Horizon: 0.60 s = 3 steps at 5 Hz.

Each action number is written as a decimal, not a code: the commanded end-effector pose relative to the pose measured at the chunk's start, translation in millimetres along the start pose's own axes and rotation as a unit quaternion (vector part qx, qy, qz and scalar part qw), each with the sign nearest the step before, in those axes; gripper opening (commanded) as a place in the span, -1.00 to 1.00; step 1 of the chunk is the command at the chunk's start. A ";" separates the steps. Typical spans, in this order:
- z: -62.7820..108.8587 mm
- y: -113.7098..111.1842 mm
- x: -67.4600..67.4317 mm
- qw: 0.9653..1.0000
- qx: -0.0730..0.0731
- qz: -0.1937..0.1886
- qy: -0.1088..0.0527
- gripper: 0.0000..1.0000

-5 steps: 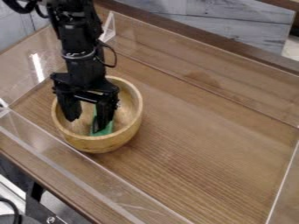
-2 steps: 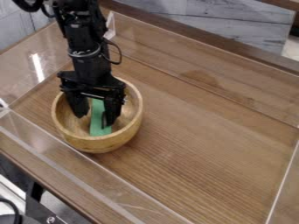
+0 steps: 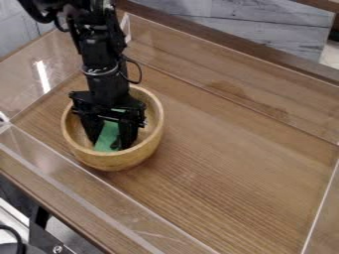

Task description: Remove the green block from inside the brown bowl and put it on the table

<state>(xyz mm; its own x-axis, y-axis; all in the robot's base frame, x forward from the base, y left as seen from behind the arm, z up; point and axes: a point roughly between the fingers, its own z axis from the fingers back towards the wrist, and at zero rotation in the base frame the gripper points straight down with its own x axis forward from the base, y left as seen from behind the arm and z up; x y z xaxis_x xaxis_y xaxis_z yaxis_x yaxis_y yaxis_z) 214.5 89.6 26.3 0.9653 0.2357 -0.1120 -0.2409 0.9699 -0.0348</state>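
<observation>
The black arm (image 3: pixel 95 50) comes down from the upper left and points its claw (image 3: pixel 109 127) straight down into the brown bowl (image 3: pixel 149 139), which sits on the table (image 3: pixel 239 159) near its left side. The bowl is round and light tan, with a thick rim, and the claw fills much of its middle. The green block (image 3: pixel 106 139) lies inside the bowl, on its floor, and only part of it shows: a bright green patch between the two dark fingers (image 3: pixel 129 127). The fingers stand on either side of that patch, close against it, so the claw looks drawn in around the block, though from here I cannot tell for sure whether the pads are actually pressing on it. The block does not look raised off the bottom of the bowl; its lower end sits down near the near wall.

The table is brown with a wood grain, and clear plastic walls (image 3: pixel 54 169) run round its edges. The bowl stands just behind the near-left wall. The rest of the tabletop to the right of the bowl is plain wood
</observation>
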 end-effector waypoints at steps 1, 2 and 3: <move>2.6 0.3 0.4 1.000 0.005 -0.002 -0.001 -1.00; 6.2 -0.7 -3.9 1.000 0.006 -0.002 0.012 -1.00; 10.6 -2.0 -7.8 1.000 0.007 -0.001 0.023 -1.00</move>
<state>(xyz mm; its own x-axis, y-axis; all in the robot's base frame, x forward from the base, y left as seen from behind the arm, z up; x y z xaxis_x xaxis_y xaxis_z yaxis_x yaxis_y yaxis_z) 202.2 85.0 28.0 0.9515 0.2361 -0.1971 -0.2468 0.9685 -0.0316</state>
